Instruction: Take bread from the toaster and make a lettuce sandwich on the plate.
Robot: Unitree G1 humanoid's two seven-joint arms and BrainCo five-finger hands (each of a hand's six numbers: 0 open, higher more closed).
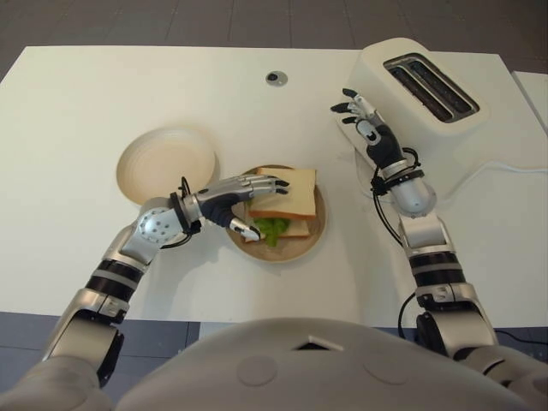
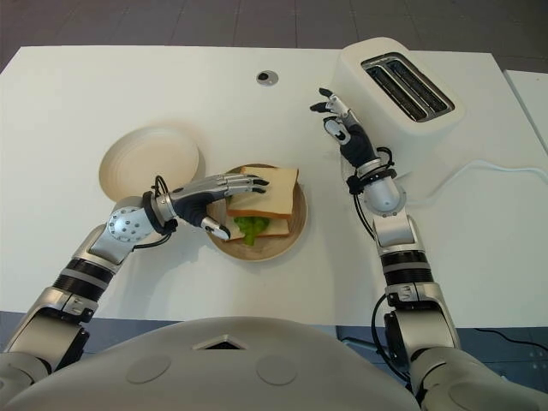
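Note:
On the wooden plate (image 1: 301,246) lies a sandwich: a bottom bread slice (image 1: 295,227), green lettuce (image 1: 272,229) and a top bread slice (image 1: 287,193) set a little askew over them. My left hand (image 1: 233,205) hovers at the plate's left edge, its fingers open and stretched over the top slice's left side, thumb near the lettuce. The white toaster (image 1: 402,103) stands at the back right with both slots empty. My right hand (image 1: 366,122) hovers open beside the toaster's left wall, holding nothing.
An empty pale bowl (image 1: 167,164) sits left of the plate, close to my left forearm. A small round grommet (image 1: 276,78) lies in the table at the back centre. The toaster's white cable (image 1: 514,169) trails right.

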